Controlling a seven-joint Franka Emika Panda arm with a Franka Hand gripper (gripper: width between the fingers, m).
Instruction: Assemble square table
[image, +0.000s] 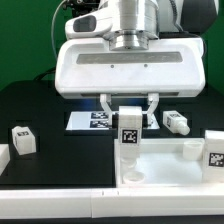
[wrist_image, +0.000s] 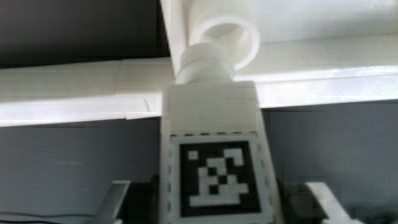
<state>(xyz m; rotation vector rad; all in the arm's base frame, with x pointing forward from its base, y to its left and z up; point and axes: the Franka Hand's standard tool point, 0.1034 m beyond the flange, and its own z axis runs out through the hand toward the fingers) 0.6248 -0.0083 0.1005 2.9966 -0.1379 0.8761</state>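
My wrist view shows the stubby white tagged leg (wrist_image: 217, 150), clamped in my gripper (image: 129, 114), meeting the round hole (wrist_image: 228, 40) of the square white plastic slab (wrist_image: 80, 95).

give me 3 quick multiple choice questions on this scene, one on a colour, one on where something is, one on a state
1. What colour is the flat table top?
A brown
B black
C red

2. Where is the short white plastic tagged leg under the two-finger gripper?
A on the large white square plastic slab
B on top of another leg
C on the bare table

3. How does that leg sit?
A lying flat
B upright
C tipped far over

Answers: 1 B, the surface around the parts is black. 2 A, its foot meets the slab. 3 B, its long sides run vertical.
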